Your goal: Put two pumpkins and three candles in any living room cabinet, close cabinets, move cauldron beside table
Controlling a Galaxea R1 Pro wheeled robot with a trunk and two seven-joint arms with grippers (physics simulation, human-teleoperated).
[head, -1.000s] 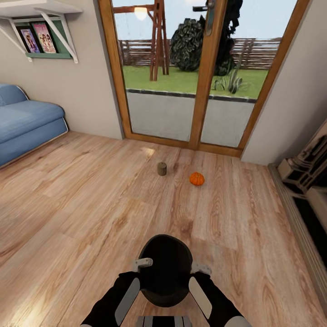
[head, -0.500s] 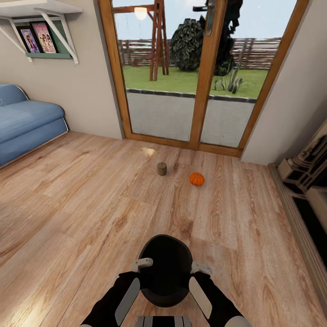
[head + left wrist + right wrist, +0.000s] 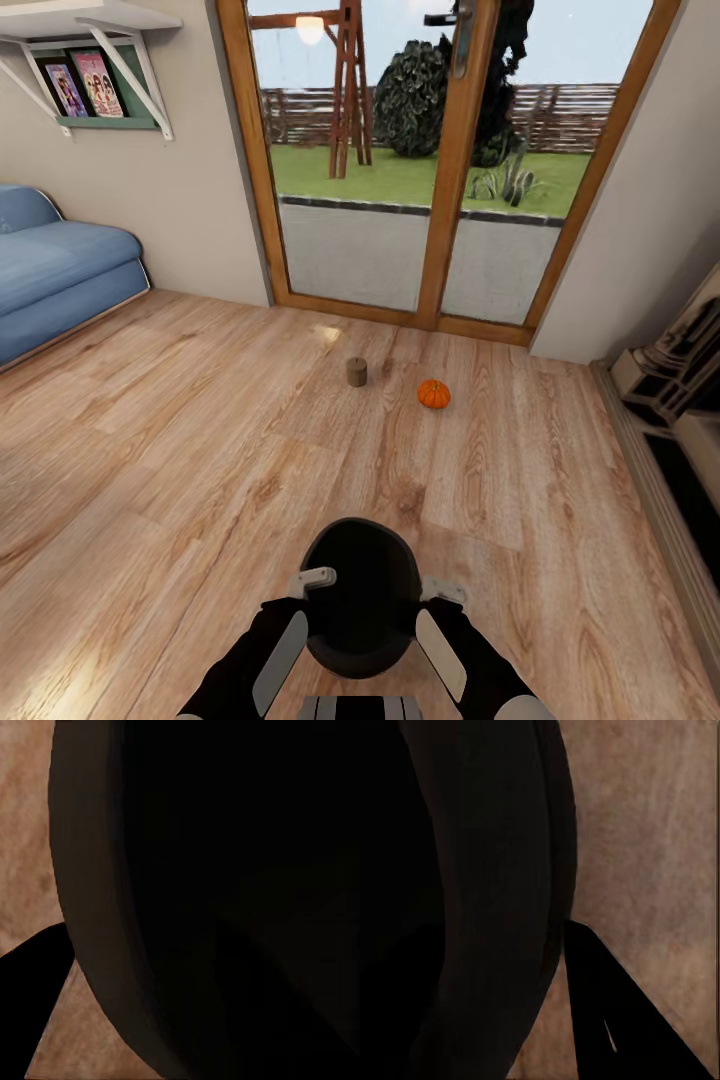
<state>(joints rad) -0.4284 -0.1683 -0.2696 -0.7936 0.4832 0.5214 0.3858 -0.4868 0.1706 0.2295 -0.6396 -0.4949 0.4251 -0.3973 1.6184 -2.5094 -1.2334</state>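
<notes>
The black cauldron (image 3: 362, 590) sits low in the head view, directly in front of me, between my two arms. My left gripper (image 3: 318, 580) is shut on its left rim and my right gripper (image 3: 440, 592) on its right rim. Both wrist views look at the cauldron's dark wall (image 3: 210, 900) (image 3: 472, 900) from very close, with one dark finger (image 3: 37, 997) (image 3: 615, 1020) outside it over the wood floor. Further ahead on the floor stand one grey-beige candle (image 3: 356, 372) and, to its right, one orange pumpkin (image 3: 433, 394), a little apart.
Glass patio doors (image 3: 440, 160) with a wood frame close the far side. A blue sofa (image 3: 60, 280) stands at the left under a wall shelf (image 3: 90, 70). A low furniture unit (image 3: 680, 420) runs along the right edge. Open wood floor (image 3: 200, 450) lies between.
The cauldron has shifted very slightly to the left between my grippers. The candle, the pumpkin and the view stay the same.
</notes>
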